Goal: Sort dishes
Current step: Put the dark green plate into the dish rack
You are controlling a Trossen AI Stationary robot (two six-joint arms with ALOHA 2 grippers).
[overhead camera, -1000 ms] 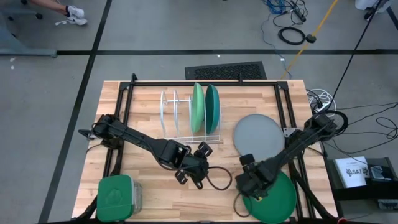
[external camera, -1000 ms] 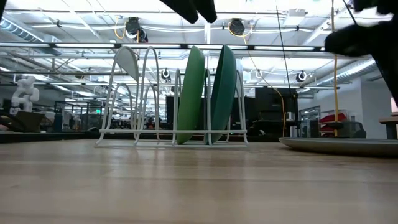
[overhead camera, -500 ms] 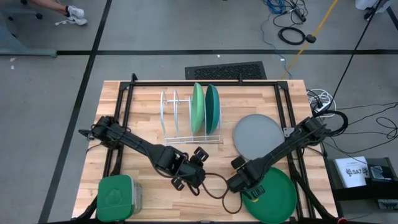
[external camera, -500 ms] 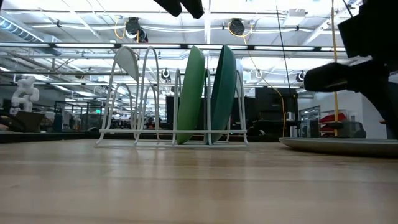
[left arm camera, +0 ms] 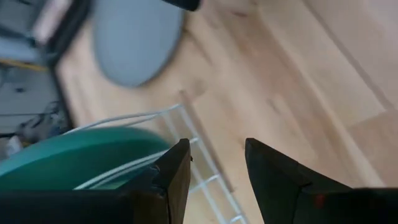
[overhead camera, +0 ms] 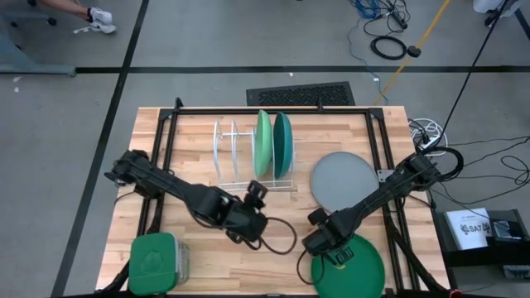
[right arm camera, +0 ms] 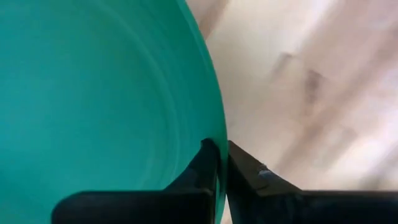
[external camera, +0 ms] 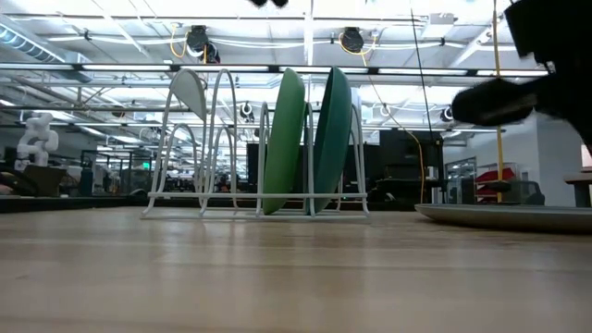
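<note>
Overhead arrangement of a light wooden slatted table (overhead camera: 207, 269) with two dark arms working over it. The right gripper (overhead camera: 325, 245), near the front right of the table, is clamping its two fingers on the rim of a round flat dark green plastic plate (overhead camera: 352, 269), which is jutting past the table's front edge; the right wrist view is showing the rim of that plate (right arm camera: 93, 93) pinched between the closed fingers (right arm camera: 239, 171). The left gripper (overhead camera: 252, 199) is hovering just in front of a white wire rack (overhead camera: 228, 153), its fingers (left arm camera: 273, 174) spread apart around nothing. Two plates are standing upright on edge in neighbouring slots at the right end of the rack: a round light mint green plastic plate (overhead camera: 262, 142) and, beside it, a round teal plastic plate (overhead camera: 282, 144). A round flat grey plastic plate (overhead camera: 344, 178) is lying flat on the table to the right of the rack. A green square lidded container (overhead camera: 153, 263) is sitting at the front left corner.
</note>
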